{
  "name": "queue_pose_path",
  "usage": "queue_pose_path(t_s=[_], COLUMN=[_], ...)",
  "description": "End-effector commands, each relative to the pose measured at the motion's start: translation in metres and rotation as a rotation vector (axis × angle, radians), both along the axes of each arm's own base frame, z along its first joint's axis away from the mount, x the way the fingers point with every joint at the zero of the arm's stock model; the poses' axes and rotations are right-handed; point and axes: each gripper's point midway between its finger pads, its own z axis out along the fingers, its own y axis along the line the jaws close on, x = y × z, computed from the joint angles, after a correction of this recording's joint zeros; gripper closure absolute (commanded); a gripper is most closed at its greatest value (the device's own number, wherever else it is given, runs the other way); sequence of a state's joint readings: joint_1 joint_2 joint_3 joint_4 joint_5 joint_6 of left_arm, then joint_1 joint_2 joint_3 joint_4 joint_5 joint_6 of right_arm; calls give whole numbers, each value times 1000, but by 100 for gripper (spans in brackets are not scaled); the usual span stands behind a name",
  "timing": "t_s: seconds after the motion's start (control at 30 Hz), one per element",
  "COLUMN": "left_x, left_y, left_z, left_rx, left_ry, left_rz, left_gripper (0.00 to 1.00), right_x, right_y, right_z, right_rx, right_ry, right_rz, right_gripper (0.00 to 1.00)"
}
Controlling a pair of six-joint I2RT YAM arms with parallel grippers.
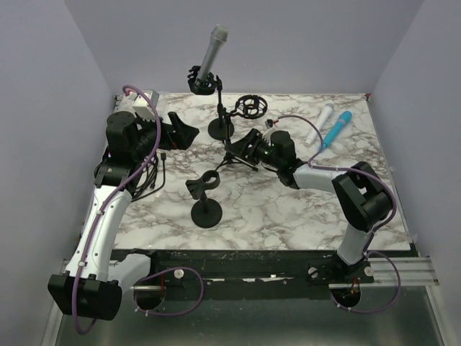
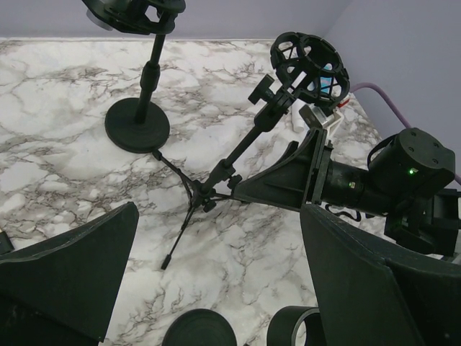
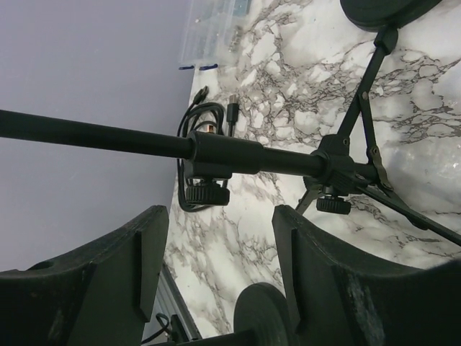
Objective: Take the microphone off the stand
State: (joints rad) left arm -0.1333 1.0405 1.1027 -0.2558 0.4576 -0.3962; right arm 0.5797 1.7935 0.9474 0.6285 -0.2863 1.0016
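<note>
Grey microphone (image 1: 215, 47) sits tilted in the clip of the round-based stand (image 1: 218, 128), far centre of the surface (image 1: 302, 216). Just nearer, the right gripper (image 3: 220, 216), fingers spread, is up at the tripod stand's pole (image 3: 130, 139), not pinching it. Left gripper (image 1: 184, 131) over at the far left, fingers wide apart, holding nothing.

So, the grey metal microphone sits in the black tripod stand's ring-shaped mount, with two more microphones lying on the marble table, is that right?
No: the grey metal microphone sits in the black round-based stand; the ring-shaped mount on the black tripod stand is empty, as the top external view shows. The white microphone and blue microphone lie on the marble table.
</note>
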Motion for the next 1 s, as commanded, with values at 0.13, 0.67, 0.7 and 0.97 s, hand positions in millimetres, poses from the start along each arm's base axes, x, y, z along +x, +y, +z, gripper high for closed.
queue_pose_path(t_s=[0.13, 0.67, 0.7, 0.97], left_x=[0, 0, -1, -1], left_y=[-4, -5, -5, -2], left_z=[0, 0, 0, 2], left_rx=[2, 0, -1, 2], left_ry=[-10, -10, -10, -20], left_rz=[-23, -24, -25, -10], left_gripper=[1, 1, 1, 2], right_x=[13, 21, 22, 18], right_y=[9, 8, 7, -2], right_z=[15, 3, 0, -19], right_rx=[32, -37, -51, -295], right_ry=[-58, -86, -84, -149], right_rz=[2, -11, -16, -71], right_gripper=[40, 74, 80, 99])
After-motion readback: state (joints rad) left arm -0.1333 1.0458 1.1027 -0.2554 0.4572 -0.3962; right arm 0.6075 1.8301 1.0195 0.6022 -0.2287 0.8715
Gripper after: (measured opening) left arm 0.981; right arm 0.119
